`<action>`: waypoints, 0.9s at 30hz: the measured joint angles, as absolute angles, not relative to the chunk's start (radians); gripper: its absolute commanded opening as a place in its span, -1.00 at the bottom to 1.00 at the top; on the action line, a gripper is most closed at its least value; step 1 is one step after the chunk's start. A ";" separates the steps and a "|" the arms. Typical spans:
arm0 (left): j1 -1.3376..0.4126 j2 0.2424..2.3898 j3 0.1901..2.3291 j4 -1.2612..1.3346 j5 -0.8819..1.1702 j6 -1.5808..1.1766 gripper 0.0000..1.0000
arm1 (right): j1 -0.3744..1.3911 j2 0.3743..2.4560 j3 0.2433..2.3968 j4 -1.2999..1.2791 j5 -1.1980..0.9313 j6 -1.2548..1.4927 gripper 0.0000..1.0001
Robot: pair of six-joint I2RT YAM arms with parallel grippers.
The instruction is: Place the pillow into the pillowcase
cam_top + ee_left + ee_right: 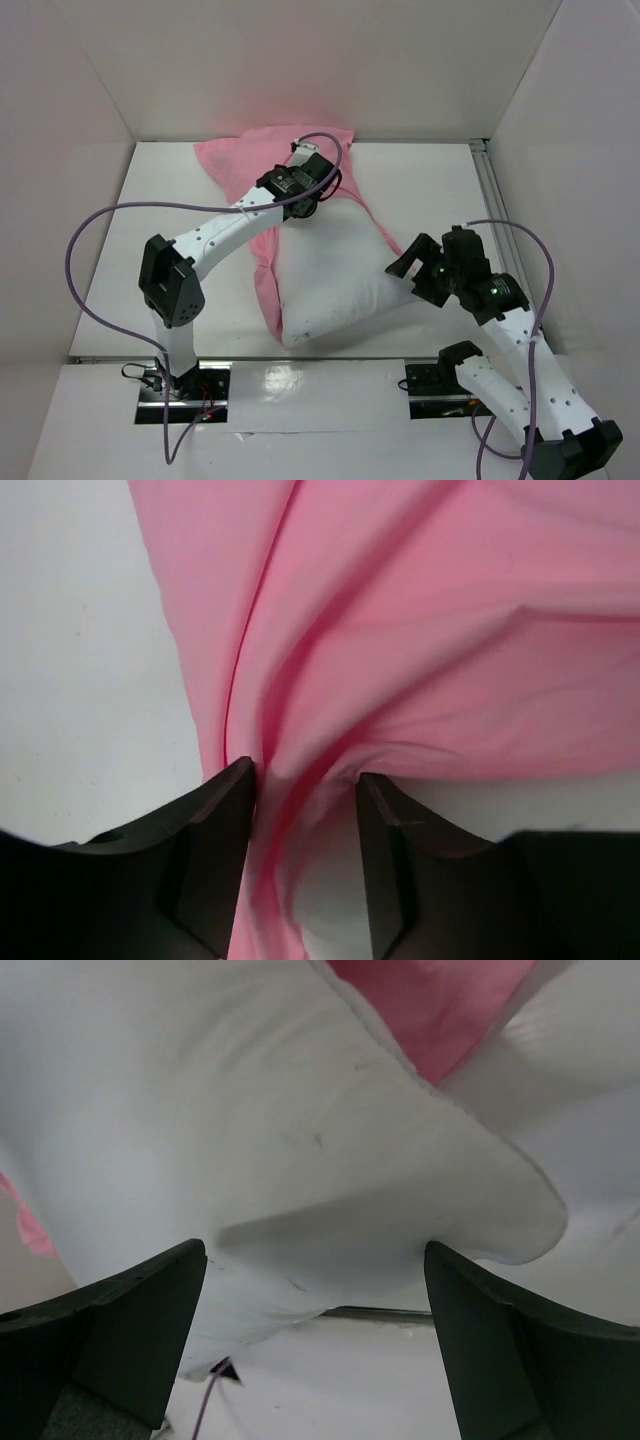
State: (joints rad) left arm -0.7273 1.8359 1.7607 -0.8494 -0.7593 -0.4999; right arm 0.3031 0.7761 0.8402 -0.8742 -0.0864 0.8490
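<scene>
Left gripper (305, 772) pinches a fold of the pillowcase (245, 165) at the pillow's (335, 275) far end. Right gripper (315, 1248) straddles the pillow's right corner (fingers spread wide).

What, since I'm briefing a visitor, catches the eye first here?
A plump white pillow lies centrally, the pink pillowcase showing along its left and far edges. The left end effector pinches bunched pink fabric at the back; the right end effector, open, straddles a pillow corner.
</scene>
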 measured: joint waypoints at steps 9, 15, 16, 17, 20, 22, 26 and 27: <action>-0.744 1.871 1.855 -0.915 -0.775 -0.490 -1.00 | 0.325 0.738 0.602 -0.661 -0.259 1.000 0.65; -0.823 1.786 1.884 -0.927 -0.523 -0.439 -1.00 | 0.420 0.950 0.608 -0.381 -0.270 1.026 -1.00; -0.830 1.786 1.932 -0.947 -0.463 -0.427 -1.00 | 0.419 1.011 0.654 -0.378 -0.270 1.015 -1.00; -0.833 1.787 1.990 -0.956 -0.404 -0.420 -1.00 | 0.418 1.073 0.714 -0.374 -0.265 0.998 -1.00; -0.818 1.785 2.172 -0.975 -0.258 -0.406 -1.00 | 0.418 1.176 0.913 -0.371 -0.222 0.947 -1.00; -0.801 1.754 2.208 -0.977 -0.196 -0.396 -1.00 | 0.422 1.170 0.999 -0.336 -0.191 0.930 -1.00; -0.768 1.607 2.040 -0.933 -0.111 -0.407 -1.00 | 0.502 1.055 1.002 -0.184 -0.103 0.919 -1.00; -0.768 1.574 1.984 -0.929 -0.097 -0.415 -1.00 | 0.529 1.038 0.972 -0.158 -0.091 0.922 -1.00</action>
State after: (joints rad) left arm -0.7685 1.5742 1.9842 -0.9287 -0.0967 -0.4152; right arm 0.5293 1.0382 0.9718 -0.1581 -0.0906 0.9218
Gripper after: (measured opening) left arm 0.027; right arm 0.039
